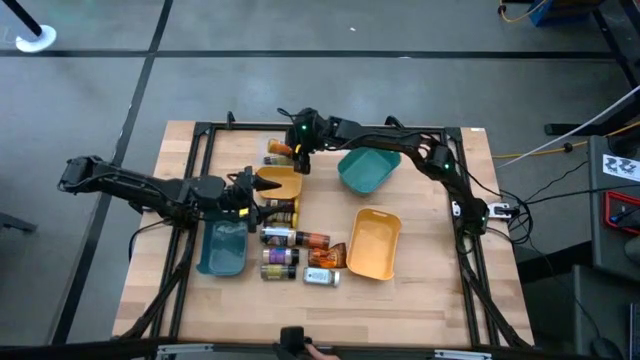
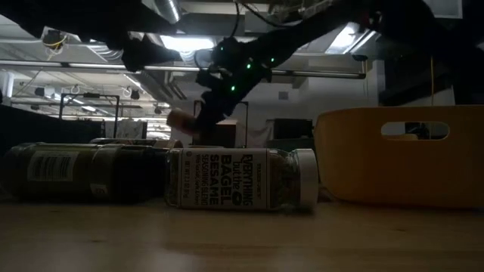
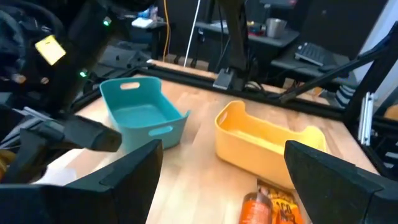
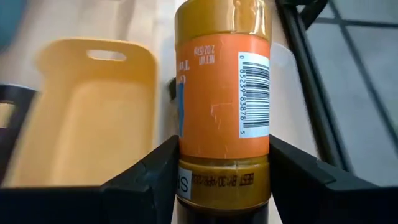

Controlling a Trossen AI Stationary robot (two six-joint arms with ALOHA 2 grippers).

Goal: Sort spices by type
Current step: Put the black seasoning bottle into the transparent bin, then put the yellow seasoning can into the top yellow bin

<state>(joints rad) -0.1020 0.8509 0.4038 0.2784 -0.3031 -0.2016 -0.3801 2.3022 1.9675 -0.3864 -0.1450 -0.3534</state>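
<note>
An orange jar [image 4: 222, 99] is clamped between the right gripper's [image 1: 298, 152] fingers, beside a yellow tray [image 4: 87, 118]; the left gripper [image 3: 217, 180] is held open

Overhead straight down on table [image 1: 420, 290]; low level across it; wrists close-in; yellow tray [image 1: 374, 243] shared.

trays [image 1: 375, 245]: 5 | spice jars [image 1: 279, 237]: about 8 | packet [image 1: 327, 257]: 1

It was a lab or workshop. Exposed ceiling ducts [image 2: 174, 11] and strip lights [image 2: 193, 44] ran overhead. Cluttered workbenches [image 3: 292, 53] and cables [image 1: 560, 145] surrounded the wooden table [image 1: 420, 300].
</note>
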